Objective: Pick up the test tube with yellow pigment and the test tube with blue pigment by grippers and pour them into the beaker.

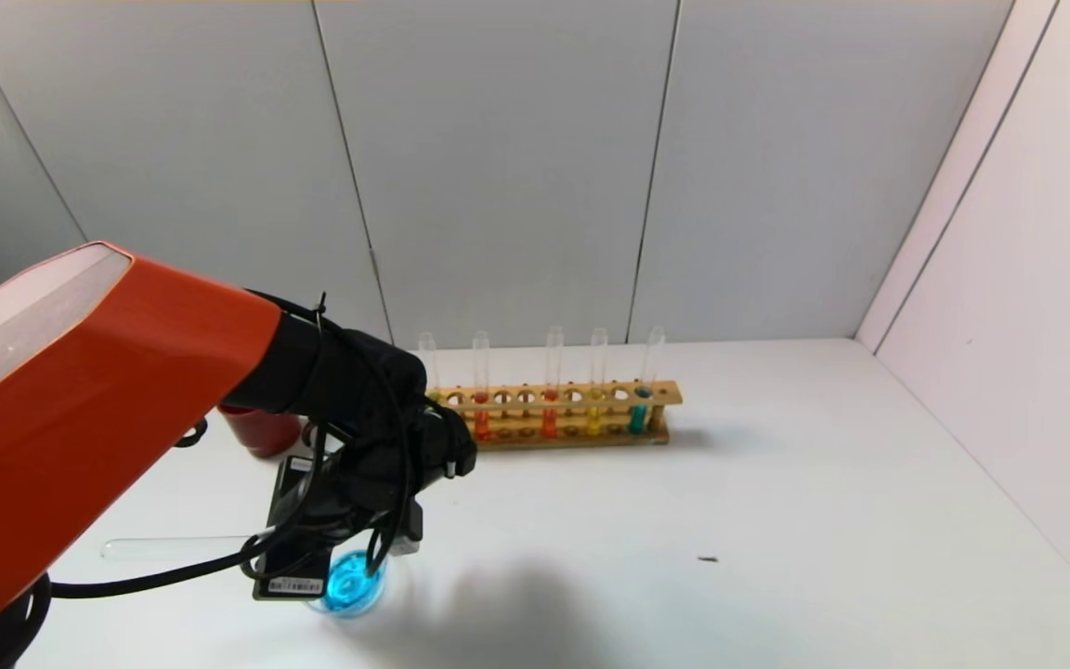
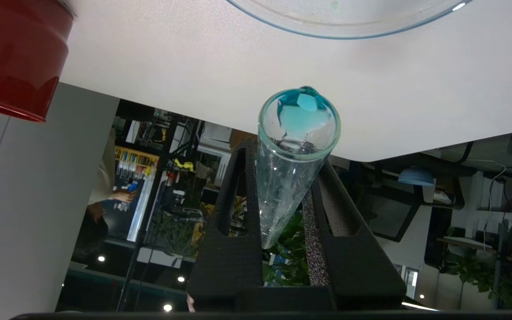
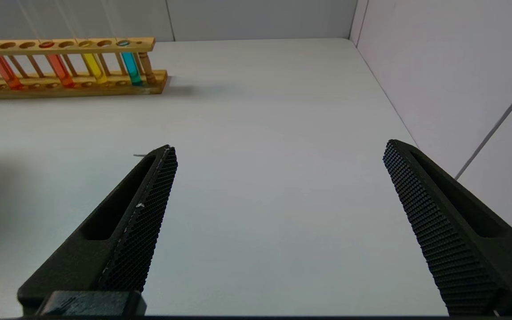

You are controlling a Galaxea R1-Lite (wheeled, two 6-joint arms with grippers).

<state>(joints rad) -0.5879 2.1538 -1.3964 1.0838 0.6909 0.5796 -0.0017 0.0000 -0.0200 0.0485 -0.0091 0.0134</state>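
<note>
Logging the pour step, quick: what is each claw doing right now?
Left claw: shut on the test tube with blue pigment, tipped over the beaker.
Right claw: open, holding nothing, above the table.

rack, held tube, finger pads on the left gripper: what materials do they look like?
Rack: looks like light varnished wood, tan with turned end posts.
Held tube: clear glass or glass-like plastic; the background shows through it, and blue liquid clings at the mouth.
Left gripper fingers: matte black, probably rubber or moulded plastic, with a grainy textured grip face.
</note>
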